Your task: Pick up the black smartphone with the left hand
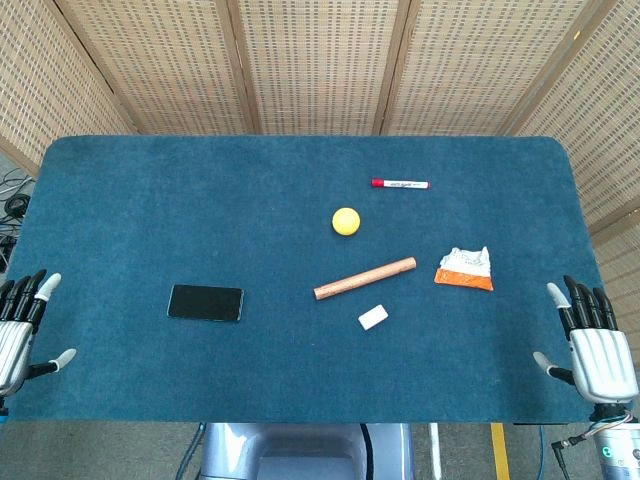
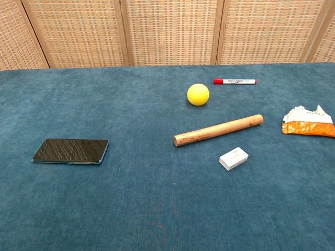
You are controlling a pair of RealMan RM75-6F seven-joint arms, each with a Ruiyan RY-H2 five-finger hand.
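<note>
The black smartphone (image 1: 205, 302) lies flat, screen up, on the blue tabletop (image 1: 200, 200), in the left half and toward the near edge, its long side roughly parallel to that edge. Nothing touches it.

The left hand (image 1: 18, 335) sits at the near left corner of the tabletop, palm down, fingers (image 1: 36, 285) extended and close together, thumb out to the side. It holds nothing and is well apart from the smartphone. The right hand (image 1: 595, 350) sits at the near right corner in the same posture: fingers (image 1: 572, 298) straight and close together, holding nothing. Neither hand appears in the chest view.

Other items occupy the right half of the tabletop. A wooden rod (image 1: 365, 279) lies at a slant near the middle. A small white eraser (image 1: 373, 318) lies just beside it, toward the near edge, not touching. A yellow ball (image 1: 346, 221) rests beyond the rod toward the far edge. A red marker (image 1: 400, 184) lies farther back still, parallel to the far edge. An orange and white wrapper (image 1: 466, 270), crumpled, lies toward the right edge, near the rod's right end but apart from it.

A woven screen (image 1: 320, 60) stands behind the far edge.
</note>
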